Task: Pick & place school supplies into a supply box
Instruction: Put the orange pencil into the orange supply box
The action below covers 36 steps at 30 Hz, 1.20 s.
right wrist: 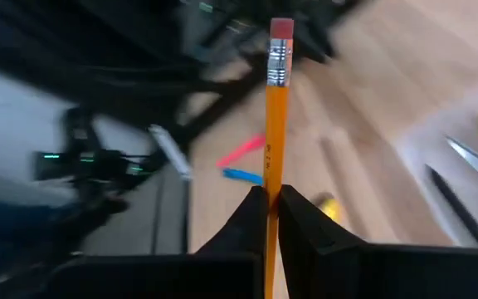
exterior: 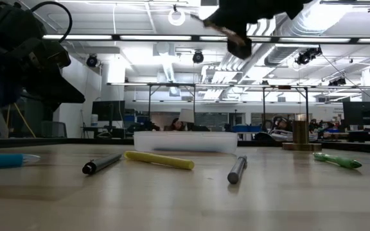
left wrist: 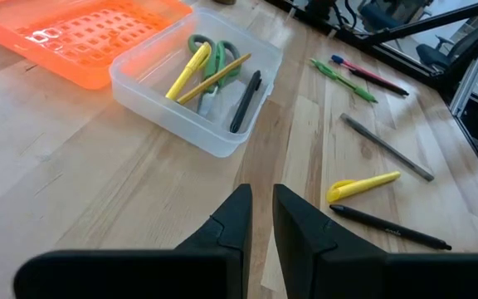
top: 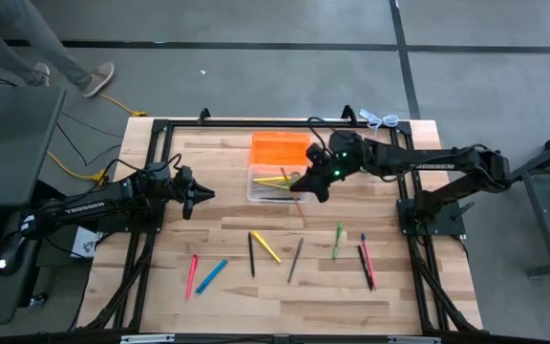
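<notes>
The right gripper (right wrist: 265,199) is clamped on an orange pencil (right wrist: 275,124) with a pink eraser at its free end, and it hangs above the desk (top: 227,296) over the right end of the clear supply box (top: 256,192), which sits a little toward the far edge of the desk, near the middle. Inside the box lie green-handled scissors (left wrist: 210,56), a yellow highlighter (left wrist: 187,71), a yellow pencil (left wrist: 216,77) and a black pen (left wrist: 246,100). An orange lid (top: 279,148) lies flat just beyond the box, touching it or nearly so. The left gripper (left wrist: 258,218) hovers over the left half of the desk, to the left of the box, its fingers only narrowly apart with nothing between them. Nearer the front edge lie a pink pen (top: 192,273), a blue marker (top: 212,274), a second black pen (top: 251,253), a second yellow highlighter (top: 266,247), a grey pencil (top: 295,259) and a green pen (top: 338,240), with more pens near the right edge.
</notes>
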Available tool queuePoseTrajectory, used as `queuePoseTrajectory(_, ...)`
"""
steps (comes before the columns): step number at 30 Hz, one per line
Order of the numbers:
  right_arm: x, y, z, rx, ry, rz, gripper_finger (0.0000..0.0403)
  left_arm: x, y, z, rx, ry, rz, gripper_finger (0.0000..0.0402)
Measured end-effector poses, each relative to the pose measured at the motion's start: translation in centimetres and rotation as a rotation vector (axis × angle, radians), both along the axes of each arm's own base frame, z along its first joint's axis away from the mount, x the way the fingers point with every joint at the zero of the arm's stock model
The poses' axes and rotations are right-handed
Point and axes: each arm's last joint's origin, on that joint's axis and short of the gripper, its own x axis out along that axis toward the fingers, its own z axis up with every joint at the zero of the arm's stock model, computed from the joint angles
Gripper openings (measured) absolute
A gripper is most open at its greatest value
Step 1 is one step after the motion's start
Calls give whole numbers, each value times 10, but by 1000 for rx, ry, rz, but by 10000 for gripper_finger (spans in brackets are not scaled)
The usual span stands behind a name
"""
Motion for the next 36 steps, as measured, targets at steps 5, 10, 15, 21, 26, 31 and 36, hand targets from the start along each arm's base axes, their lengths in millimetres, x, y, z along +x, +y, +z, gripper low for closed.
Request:
queuePoseTrajectory(5, 2, 2, 9, 22, -102, 116, 3, 0, 0, 0, 3, 0, -1, 79)
queuePoseTrajectory(10, 1, 6, 10, 47, -115, 194, 2, 0, 0, 0, 8, 1, -3, 79)
queuePoseTrajectory(15, 2, 6, 11, 47, -123, 200, 3, 0, 0, 0, 10, 1, -4, 79)
queuePoseTrajectory(21, 2, 5, 12, 35, -141, 187, 2, 0, 0, 0, 10, 1, -4, 79)
queuePoseTrajectory(26, 3, 2, 12, -45, -148, 99, 1, 0, 0, 0, 10, 1, -4, 79)
queuePoseTrajectory(31, 4, -1, 11, -168, -156, -10, 3, 0, 0, 0, 4, 0, -1, 79)
queuePoseTrajectory(36, 5, -4, 10, -289, -157, -71, 2, 0, 0, 0, 3, 0, -1, 79)
